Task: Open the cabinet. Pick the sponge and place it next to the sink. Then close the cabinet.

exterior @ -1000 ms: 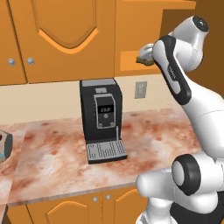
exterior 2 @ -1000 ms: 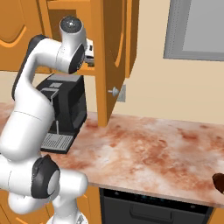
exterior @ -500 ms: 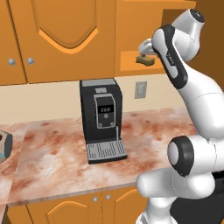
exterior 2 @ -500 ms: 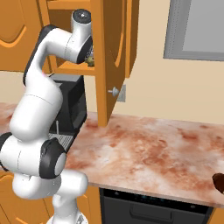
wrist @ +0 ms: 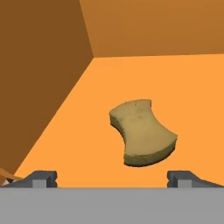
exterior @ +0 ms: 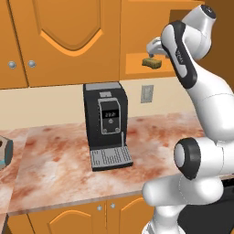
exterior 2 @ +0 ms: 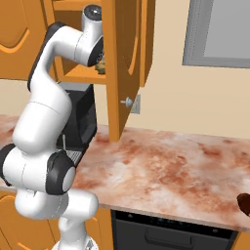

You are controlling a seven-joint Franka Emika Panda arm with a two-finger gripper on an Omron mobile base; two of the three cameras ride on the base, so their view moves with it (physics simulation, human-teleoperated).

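**Pincer at the open cabinet, sponge waiting on the shelf**

Cabinet (exterior 2: 124, 58) door swung open, round knob facing out over the tabletop (exterior 2: 185, 168). Sponge (wrist: 142, 132) lies flat on the orange shelf (wrist: 183, 83) inside, alone, apart from the walls; in the left base view it sits near the shelf's front edge (exterior: 151, 62). Pincer (wrist: 113, 178) spread wide, empty, tips raised above the sponge, not touching it. Sponge has a pinched waist and flared ends.

Judgement: light, soft, will squash under the tips rather than slip; not fragile. Best hold looks like across the narrow waist, tips on the two long sides, closing gently. Coffee machine (exterior: 106, 125) stands on the tabletop below and to the left.
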